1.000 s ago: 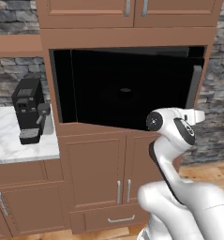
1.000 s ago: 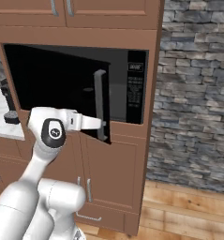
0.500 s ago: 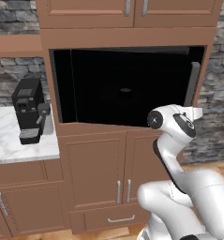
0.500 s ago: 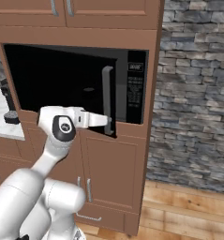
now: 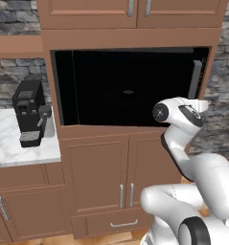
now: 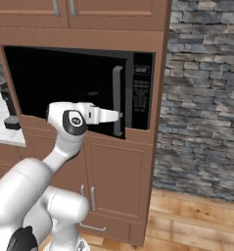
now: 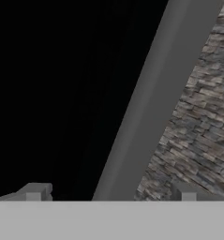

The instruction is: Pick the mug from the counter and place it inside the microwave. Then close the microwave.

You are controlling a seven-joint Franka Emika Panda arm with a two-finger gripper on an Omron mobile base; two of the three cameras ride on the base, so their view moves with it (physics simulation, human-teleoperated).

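The microwave (image 5: 130, 86) is a black box set in the wooden cabinets, its dark glass door (image 6: 64, 78) swung almost flush with the front. A long grey bar handle (image 6: 117, 98) runs down the door's right side, next to the button panel (image 6: 142, 98). My gripper (image 6: 119, 116) is right at the lower part of this handle. In the hand view the gripper (image 7: 109, 192) is open, and the handle (image 7: 151, 108) rises between its spread fingertips (image 7: 36, 191). The mug is faintly visible through the dark door. The marble counter (image 5: 10, 148) lies to the left.
A small black coffee machine (image 5: 29, 112) stands on the counter beside the microwave. Wooden cabinet doors with silver handles (image 5: 125, 195) are below, and more cabinets above. A grey stone wall (image 6: 206, 98) is to the right, over a wooden floor (image 6: 197, 220).
The microwave door has swung from clearly ajar to nearly flush with the front. My arm and gripper have moved in toward the microwave with the door's handle side.
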